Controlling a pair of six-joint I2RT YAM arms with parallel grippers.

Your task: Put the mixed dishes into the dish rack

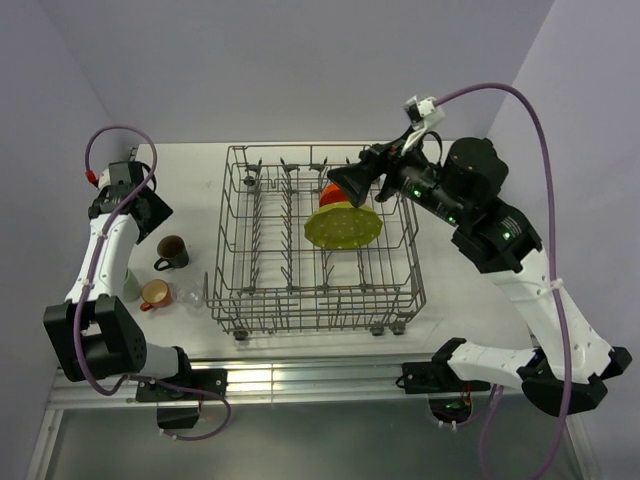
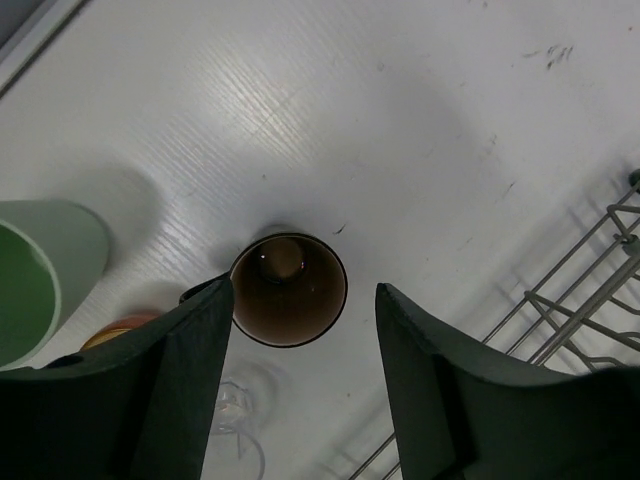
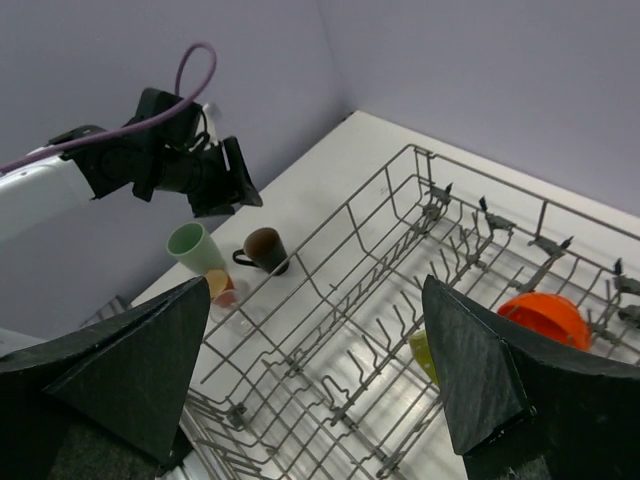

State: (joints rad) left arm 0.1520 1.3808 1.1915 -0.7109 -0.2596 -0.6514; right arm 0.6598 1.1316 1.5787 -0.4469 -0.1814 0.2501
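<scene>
Grey metal wire dish rack (image 1: pixel 318 245), glossy brown mug (image 2: pixel 289 290)

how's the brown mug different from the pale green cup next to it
Colour: the brown mug is dark, the pale green cup light. Handle: the mug has a side handle; the green cup shows none. Position: the mug sits directly under the open left hand, the green cup off to one side. Both stand upright on the table, outside the dish rack.

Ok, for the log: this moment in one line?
left gripper open over dark brown mug | right gripper open above dish rack
</scene>
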